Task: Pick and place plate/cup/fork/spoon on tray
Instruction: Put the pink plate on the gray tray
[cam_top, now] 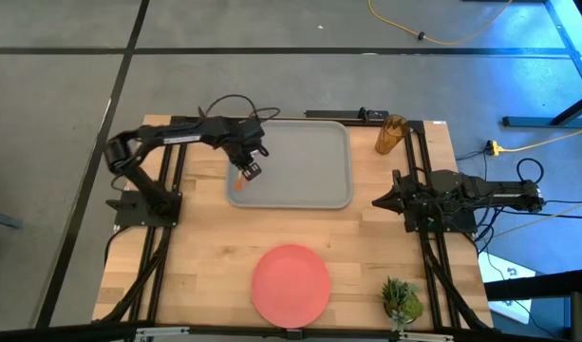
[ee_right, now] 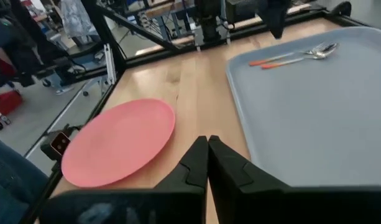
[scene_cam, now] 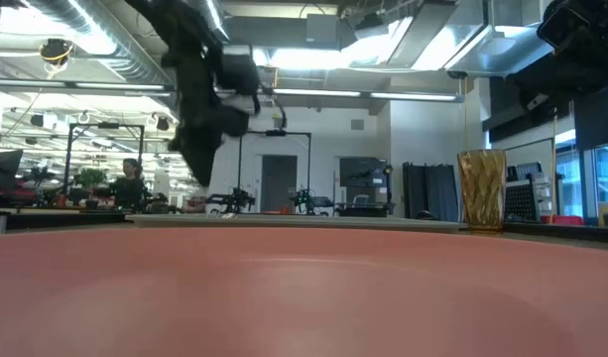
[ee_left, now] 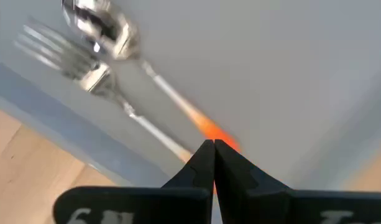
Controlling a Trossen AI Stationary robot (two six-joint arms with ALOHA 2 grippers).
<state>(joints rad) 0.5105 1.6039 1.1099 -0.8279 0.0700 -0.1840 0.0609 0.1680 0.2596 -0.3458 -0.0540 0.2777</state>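
Note:
The fork (ee_left: 59, 53) and the spoon (ee_left: 103, 28) lie side by side, flat on the left part of the grey tray (cam_top: 309, 161). Their orange handle ends point toward my left gripper (ee_left: 213, 144). That gripper is shut and hangs a little above the tray (scene_cam: 197, 178), over the handle ends (cam_top: 253, 172). The coral-red plate (cam_top: 291, 283) lies on the table near the front edge. The amber cup (cam_top: 390, 135) stands upright on the table by the tray's far right corner. My right gripper (cam_top: 378, 201) is shut and empty at the table's right side.
A small green plant (cam_top: 401, 299) stands at the table's front right corner. Bare wood lies between the tray and the plate. The right half of the tray (ee_right: 314, 112) is bare. A person sits far off in the room behind the table (scene_cam: 130, 183).

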